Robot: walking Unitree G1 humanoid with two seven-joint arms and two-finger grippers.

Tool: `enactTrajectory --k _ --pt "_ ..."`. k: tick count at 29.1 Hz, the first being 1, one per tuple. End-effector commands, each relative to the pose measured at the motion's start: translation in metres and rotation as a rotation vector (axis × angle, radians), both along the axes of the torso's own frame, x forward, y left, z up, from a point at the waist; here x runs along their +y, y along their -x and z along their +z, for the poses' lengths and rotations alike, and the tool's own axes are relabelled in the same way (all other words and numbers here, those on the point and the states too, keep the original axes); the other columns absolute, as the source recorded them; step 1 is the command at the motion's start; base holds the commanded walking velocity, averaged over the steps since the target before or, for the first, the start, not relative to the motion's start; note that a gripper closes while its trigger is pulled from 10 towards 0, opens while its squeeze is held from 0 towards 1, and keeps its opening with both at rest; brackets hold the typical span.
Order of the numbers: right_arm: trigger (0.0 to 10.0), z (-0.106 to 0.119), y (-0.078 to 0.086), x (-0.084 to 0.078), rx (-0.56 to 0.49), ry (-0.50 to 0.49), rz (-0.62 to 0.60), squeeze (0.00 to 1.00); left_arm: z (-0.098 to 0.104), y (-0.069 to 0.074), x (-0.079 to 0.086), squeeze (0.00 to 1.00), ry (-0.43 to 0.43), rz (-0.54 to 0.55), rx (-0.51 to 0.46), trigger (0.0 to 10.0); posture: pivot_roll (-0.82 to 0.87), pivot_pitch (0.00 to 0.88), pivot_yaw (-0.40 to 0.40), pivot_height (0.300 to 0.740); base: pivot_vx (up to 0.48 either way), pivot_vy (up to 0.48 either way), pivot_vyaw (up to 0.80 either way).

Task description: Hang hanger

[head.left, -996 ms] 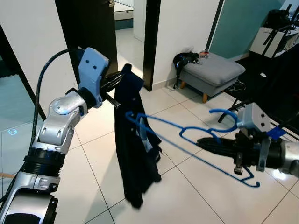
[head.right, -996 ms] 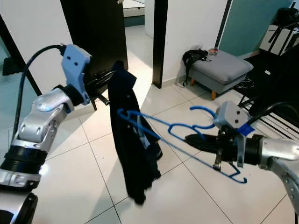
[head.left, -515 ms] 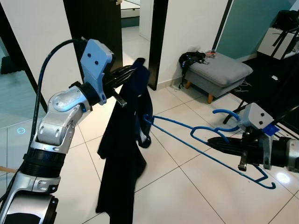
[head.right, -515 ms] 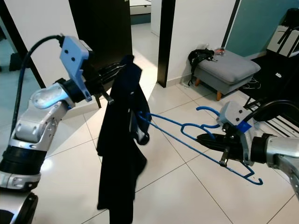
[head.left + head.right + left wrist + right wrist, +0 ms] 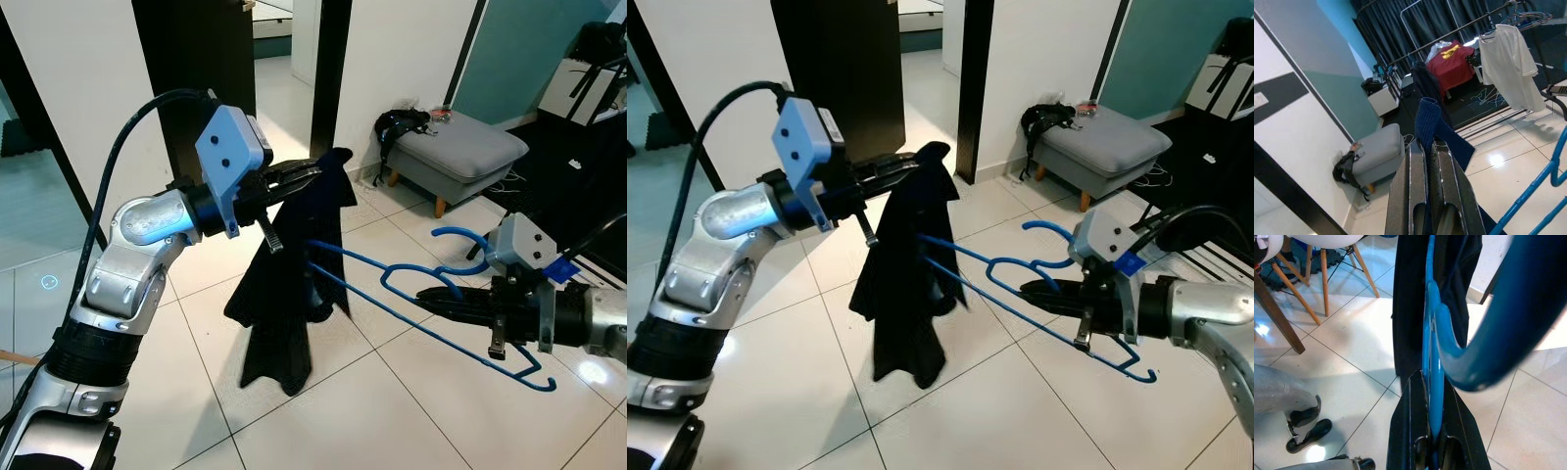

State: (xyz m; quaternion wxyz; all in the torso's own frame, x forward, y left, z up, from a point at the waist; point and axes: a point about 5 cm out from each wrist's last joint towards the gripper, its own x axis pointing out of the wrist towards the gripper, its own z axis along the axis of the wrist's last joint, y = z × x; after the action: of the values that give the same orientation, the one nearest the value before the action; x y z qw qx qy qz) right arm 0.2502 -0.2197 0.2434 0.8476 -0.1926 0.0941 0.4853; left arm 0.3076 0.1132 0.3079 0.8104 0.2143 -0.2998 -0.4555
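Observation:
A dark navy garment (image 5: pixel 292 284) hangs in mid-air, pinched near its top by my left gripper (image 5: pixel 315 173), which is shut on it. My right gripper (image 5: pixel 431 297) is shut on a blue plastic hanger (image 5: pixel 392 291), held nearly level, and one hanger arm reaches into the garment. In the left wrist view the black fingers (image 5: pixel 1420 196) clamp a fold of the navy cloth (image 5: pixel 1429 120). Through the right wrist view the blue hanger (image 5: pixel 1430 347) runs out from between the fingers (image 5: pixel 1409 426) toward the dark garment (image 5: pixel 1410 303).
White tiled floor (image 5: pixel 392 411) lies below. A grey footstool (image 5: pixel 446 149) with a black bag (image 5: pixel 392 124) stands at the back right by a white wall. A dark doorway (image 5: pixel 216 59) is behind the garment. A clothes rail (image 5: pixel 1474 29) with a white shirt and red top stands farther off.
My left gripper has swung the garment right and forward, bunching it higher. The right gripper has held the hanger nearly still, and its arm now sits deeper in the cloth.

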Motion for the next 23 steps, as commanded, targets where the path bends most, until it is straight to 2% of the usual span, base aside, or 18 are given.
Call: enactTrajectory --k 1,5,8,9,12,14,16,23 --pt "10.0 -0.001 0.000 0.003 -0.002 0.014 0.021 0.00 0.004 0.002 -0.003 0.00 -0.036 -0.018 -0.039 10.0 -0.03 0.059 -0.017 0.740 0.000 0.000 0.00" --pt "10.0 -0.001 -0.005 0.004 -0.015 0.015 -0.006 0.00 0.007 0.007 -0.006 0.00 -0.024 -0.069 -0.037 10.0 -0.03 0.054 -0.017 0.740 0.000 0.000 0.00" --pt "10.0 -0.004 -0.016 0.004 -0.034 0.021 -0.088 0.00 0.015 0.016 -0.010 0.00 0.064 -0.185 0.008 10.0 -0.03 0.052 -0.017 0.740 0.000 0.000 0.00" --pt "10.0 -0.004 -0.016 0.004 -0.034 0.021 -0.088 0.00 0.015 0.016 -0.010 0.00 0.064 -0.185 0.008 10.0 -0.03 0.052 -0.017 0.740 0.000 0.000 0.00" --pt "10.0 -0.008 -0.018 0.004 -0.017 0.030 -0.099 0.00 0.025 0.017 -0.006 0.00 0.142 -0.217 0.019 10.0 -0.02 0.050 -0.018 0.740 0.000 0.000 0.00" --pt "10.0 -0.008 -0.018 0.004 -0.017 0.030 -0.099 0.00 0.025 0.017 -0.006 0.00 0.142 -0.217 0.019 10.0 -0.02 0.050 -0.018 0.740 0.000 0.000 0.00" --pt "10.0 -0.012 -0.015 0.009 0.003 0.032 -0.057 0.00 0.030 0.017 -0.004 0.00 0.174 -0.229 0.009 10.0 -0.02 0.048 -0.018 0.740 0.000 0.000 0.00" --pt "10.0 -0.008 -0.006 0.024 0.012 -0.010 0.088 0.00 0.023 0.015 -0.009 0.00 0.087 -0.229 -0.005 10.0 -0.02 0.055 -0.019 0.740 0.000 0.000 0.00"
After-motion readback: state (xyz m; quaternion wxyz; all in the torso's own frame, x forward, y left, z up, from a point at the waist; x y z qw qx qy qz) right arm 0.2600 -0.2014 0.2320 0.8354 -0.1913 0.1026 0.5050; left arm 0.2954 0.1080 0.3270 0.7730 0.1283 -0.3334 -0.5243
